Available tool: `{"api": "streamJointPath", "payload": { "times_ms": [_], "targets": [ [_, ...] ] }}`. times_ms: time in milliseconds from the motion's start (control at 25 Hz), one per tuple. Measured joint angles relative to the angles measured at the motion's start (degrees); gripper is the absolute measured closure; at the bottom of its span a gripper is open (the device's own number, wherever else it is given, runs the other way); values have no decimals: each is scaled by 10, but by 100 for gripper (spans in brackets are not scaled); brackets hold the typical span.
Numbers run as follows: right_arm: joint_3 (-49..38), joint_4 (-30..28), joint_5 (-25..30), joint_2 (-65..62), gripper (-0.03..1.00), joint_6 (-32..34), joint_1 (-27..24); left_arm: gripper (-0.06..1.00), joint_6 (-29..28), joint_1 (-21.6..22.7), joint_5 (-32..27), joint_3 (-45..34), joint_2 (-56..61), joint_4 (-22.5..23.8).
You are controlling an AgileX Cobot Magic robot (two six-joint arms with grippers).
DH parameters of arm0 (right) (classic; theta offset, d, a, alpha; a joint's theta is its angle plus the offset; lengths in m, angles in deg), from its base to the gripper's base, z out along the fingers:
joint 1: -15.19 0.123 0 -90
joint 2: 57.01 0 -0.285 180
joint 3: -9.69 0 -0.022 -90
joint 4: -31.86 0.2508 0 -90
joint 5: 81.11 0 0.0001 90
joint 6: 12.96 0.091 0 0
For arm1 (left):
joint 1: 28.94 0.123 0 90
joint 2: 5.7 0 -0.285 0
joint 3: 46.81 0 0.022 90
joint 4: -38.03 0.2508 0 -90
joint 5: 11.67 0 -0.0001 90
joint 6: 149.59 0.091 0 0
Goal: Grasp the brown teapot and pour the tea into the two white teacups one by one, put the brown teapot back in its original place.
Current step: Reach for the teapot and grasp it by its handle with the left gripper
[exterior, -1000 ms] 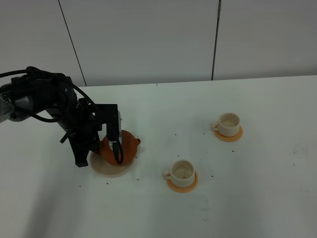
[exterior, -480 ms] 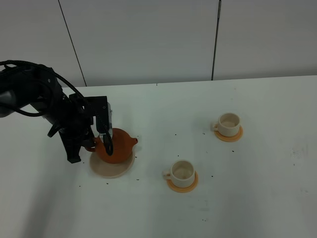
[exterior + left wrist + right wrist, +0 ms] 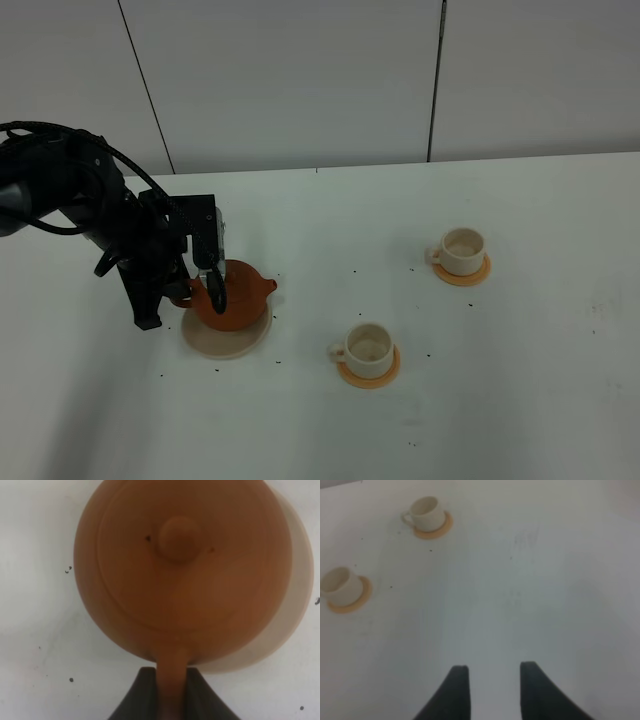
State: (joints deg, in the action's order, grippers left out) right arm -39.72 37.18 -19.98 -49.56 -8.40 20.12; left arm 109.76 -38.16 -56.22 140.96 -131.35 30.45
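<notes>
The brown teapot (image 3: 240,296) is upright over the pale beige saucer (image 3: 226,346) at the table's left, spout pointing right. I cannot tell whether it rests on the saucer or hangs just above it. My left gripper (image 3: 196,292) is shut on the teapot's loop handle. In the left wrist view the lid and knob (image 3: 180,537) fill the frame, the handle (image 3: 171,677) runs between the dark fingers of the gripper (image 3: 171,692), and the saucer's rim (image 3: 301,580) shows at one side. Two white teacups (image 3: 368,344) (image 3: 463,248) stand at centre right. My right gripper (image 3: 492,672) is open over bare table.
Each teacup sits on a small orange coaster (image 3: 369,374) (image 3: 464,274). The right wrist view shows both cups (image 3: 426,511) (image 3: 339,585) far from the right gripper. Small dark specks lie scattered on the white table. A pale wall stands behind the table's far edge.
The left arm has drawn back to the left and the teapot has gone from tilted to upright over the saucer. Over the last half second almost nothing moved.
</notes>
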Motion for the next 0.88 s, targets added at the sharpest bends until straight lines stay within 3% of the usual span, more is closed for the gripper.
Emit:
{"api": "streamJointPath", "payload": {
  "times_ms": [880],
  "targets": [
    [0,0,0,0,73,0,0,78,4,7,-29,0,-8,2]
  ]
}}
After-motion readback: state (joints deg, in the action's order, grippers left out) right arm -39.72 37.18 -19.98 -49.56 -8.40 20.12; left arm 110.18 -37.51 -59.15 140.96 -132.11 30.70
